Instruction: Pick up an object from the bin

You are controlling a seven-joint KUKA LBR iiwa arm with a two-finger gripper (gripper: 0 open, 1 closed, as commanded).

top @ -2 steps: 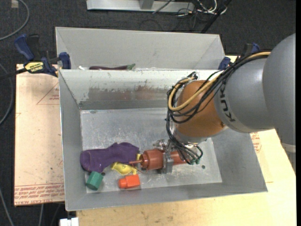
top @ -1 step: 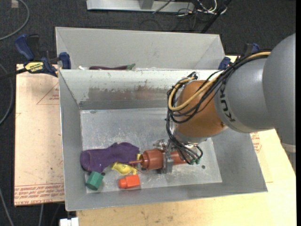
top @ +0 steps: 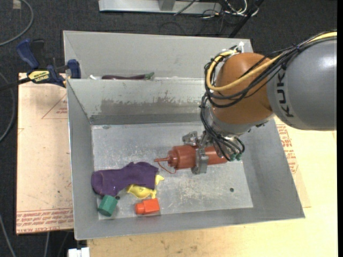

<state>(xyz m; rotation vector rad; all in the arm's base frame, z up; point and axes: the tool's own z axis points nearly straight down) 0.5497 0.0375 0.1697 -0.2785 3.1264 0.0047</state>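
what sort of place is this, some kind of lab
Likely a robotics lab or test cell: a KUKA arm over a grey metal bin of small odd things, and loose cables on the dark floor.

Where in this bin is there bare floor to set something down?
Bare floor runs under the back wall, left of the red bottle, and across the front right corner, below the hand closed round that bottle. The front left corner is crowded: purple cloth, yellow scrap, green cap, orange block.
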